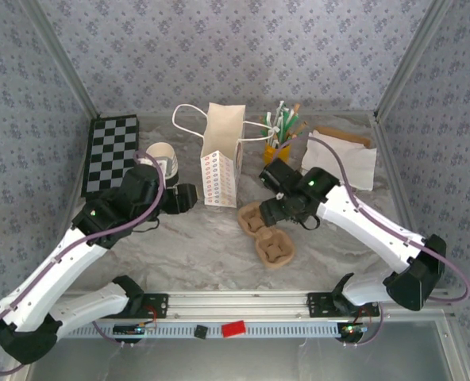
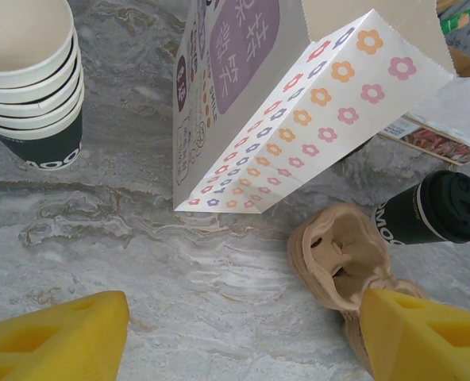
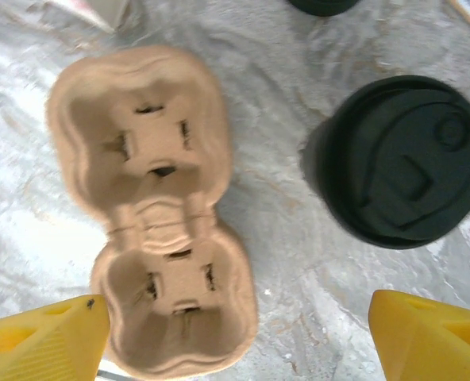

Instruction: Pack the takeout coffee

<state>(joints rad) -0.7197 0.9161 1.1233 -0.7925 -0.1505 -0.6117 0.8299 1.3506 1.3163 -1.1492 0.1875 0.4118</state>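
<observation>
The takeout coffee (image 3: pixel 402 159), a dark cup with a round black lid, stands on the marble table just right of a brown pulp two-cup carrier (image 3: pixel 152 214). From the left wrist it appears as the dark lidded cup (image 2: pixel 433 210) beyond the carrier (image 2: pixel 338 254). My right gripper (image 3: pixel 235 341) hovers open over the carrier's near cell, and its yellow fingers (image 3: pixel 429 333) grip nothing. From above, the right gripper (image 1: pixel 271 213) sits at the carrier's (image 1: pixel 268 238) far end. My left gripper (image 2: pixel 243 341) is open over bare table, left of the carrier and in front of the paper bag.
A white flower-dotted paper bag (image 1: pixel 223 155) with handles stands at centre back. A stack of nested cups (image 1: pixel 162 155) is to its left, by a checkerboard (image 1: pixel 112 155). A yellow holder of stirrers (image 1: pixel 279 135) and white napkins (image 1: pixel 346 159) sit at back right.
</observation>
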